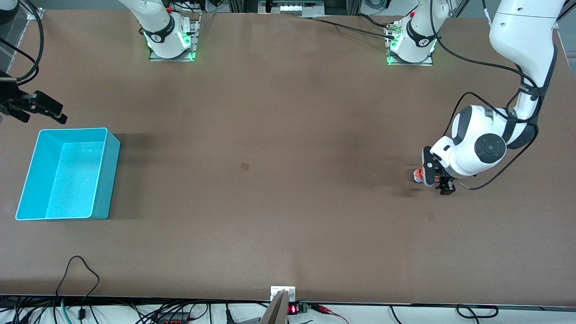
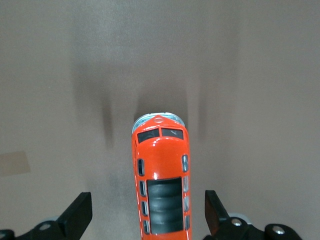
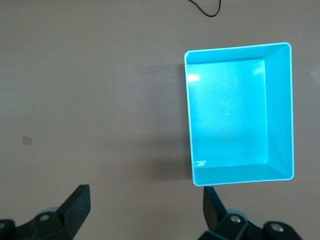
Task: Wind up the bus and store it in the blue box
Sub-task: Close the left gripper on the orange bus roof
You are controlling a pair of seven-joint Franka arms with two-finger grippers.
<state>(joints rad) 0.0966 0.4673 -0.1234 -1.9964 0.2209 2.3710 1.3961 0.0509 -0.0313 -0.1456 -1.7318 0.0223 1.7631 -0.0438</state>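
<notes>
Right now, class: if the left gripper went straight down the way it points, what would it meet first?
Probably the bus: the open left gripper straddles it, one finger on each side, so the palm would likely meet its roof, the fingertips the table.

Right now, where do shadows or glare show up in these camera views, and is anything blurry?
Front view: the blue box throws a soft shadow toward the table's middle. Left wrist view: twin dark streaks run ahead of the bus, whose roof is sharp with small highlights. Right wrist view: a white glare spot sits in one inner corner of the box floor. Nothing looks noticeably blurred.
</notes>
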